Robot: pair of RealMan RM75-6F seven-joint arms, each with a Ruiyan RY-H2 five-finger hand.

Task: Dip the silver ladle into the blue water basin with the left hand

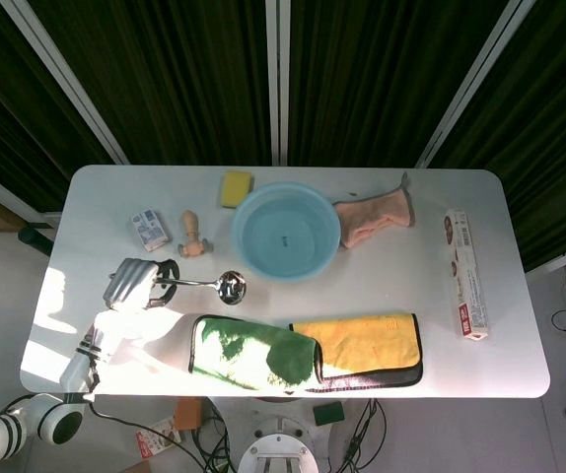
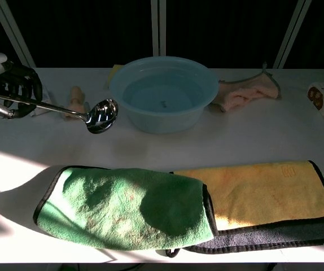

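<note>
My left hand (image 1: 137,283) (image 2: 7,87) grips the handle of the silver ladle (image 1: 209,285) (image 2: 97,116) and holds it level above the table. The ladle's bowl (image 1: 231,287) hangs just left of the blue water basin (image 1: 286,233) (image 2: 163,93), near its front-left rim, without touching it. The basin stands at the back middle of the white table (image 1: 382,286) and has water in it. My right hand is in neither view.
A green cloth (image 1: 253,352) (image 2: 125,206) and a yellow cloth (image 1: 362,340) (image 2: 263,192) lie at the front. A yellow sponge (image 1: 235,188), a wooden brush (image 1: 192,236), a small box (image 1: 150,229), a pink cloth (image 1: 374,219) and a long carton (image 1: 465,273) lie around the basin.
</note>
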